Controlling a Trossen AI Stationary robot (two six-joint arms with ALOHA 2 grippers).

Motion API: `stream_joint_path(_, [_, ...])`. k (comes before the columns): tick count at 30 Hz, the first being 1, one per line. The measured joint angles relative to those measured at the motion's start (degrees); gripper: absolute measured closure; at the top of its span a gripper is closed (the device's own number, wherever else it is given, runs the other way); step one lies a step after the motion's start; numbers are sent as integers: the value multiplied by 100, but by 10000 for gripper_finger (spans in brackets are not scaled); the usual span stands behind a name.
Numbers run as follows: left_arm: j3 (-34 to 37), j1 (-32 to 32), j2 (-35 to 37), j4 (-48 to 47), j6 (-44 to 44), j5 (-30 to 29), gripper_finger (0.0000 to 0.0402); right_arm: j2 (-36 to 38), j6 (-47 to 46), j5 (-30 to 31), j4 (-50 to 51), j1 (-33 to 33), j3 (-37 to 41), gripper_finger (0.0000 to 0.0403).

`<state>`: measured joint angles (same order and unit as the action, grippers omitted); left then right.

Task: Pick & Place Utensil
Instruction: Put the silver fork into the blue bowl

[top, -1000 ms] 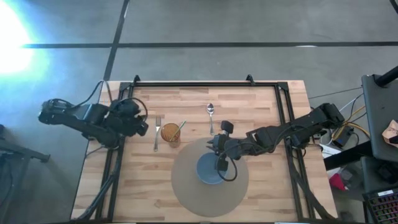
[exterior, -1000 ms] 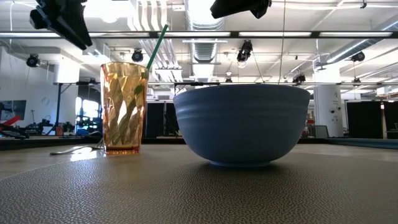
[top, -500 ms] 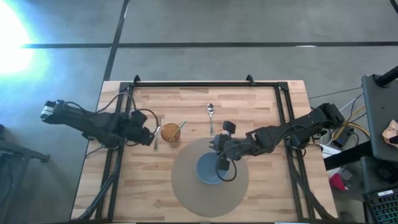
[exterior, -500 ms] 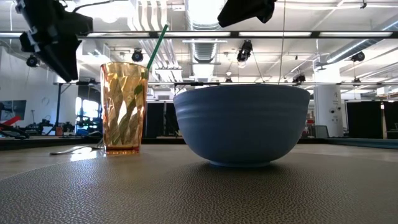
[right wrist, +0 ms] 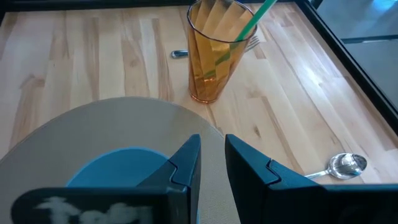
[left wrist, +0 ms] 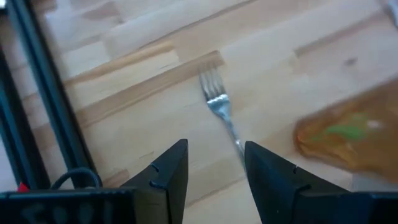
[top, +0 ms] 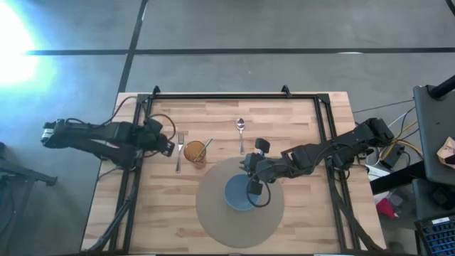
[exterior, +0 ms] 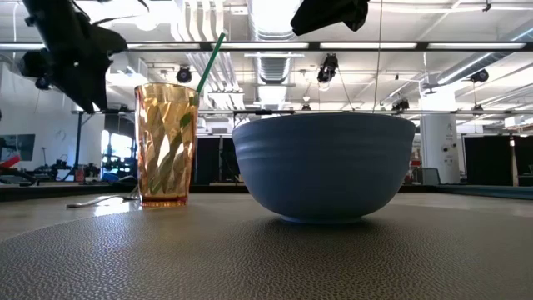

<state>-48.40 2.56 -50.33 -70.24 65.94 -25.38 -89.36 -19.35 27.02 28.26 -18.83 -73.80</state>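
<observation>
Wooden table (top: 298, 121) carries a round grey mat (top: 213, 220). Blue bowl (top: 238, 193) on the mat. Amber cup (top: 194, 151) at the bowl's 10 o'clock. Fork (top: 179, 151) just beside the cup's 9 o'clock. Left gripper (top: 163, 146) at the fork's 9 o'clock, fingers parted, empty. Right gripper (top: 254, 186) over the bowl, narrowly parted, empty.

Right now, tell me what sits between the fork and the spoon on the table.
In the high view, the amber cup with its green straw stands between the fork and the spoon.
</observation>
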Motion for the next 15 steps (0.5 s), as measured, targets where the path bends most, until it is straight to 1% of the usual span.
stream_joint_path(4, [0,-576,-83,74,-70,292,252,0,1,1,-1,0,0,335])
stream_joint_path(6, [2,-841,-125,283,-234,429,252,2,2,1,-1,0,0,335])
stream_joint_path(8, [1,-1075,-175,494,-400,689,252,1,2,1,1,0,0,335])
stream_joint_path(11, [7,-1333,-271,790,-491,1076,252,2,2,1,1,0,0,335])
stream_joint_path(15, [114,-1575,-430,1017,-314,1323,252,2,2,1,8,-2,0,335])
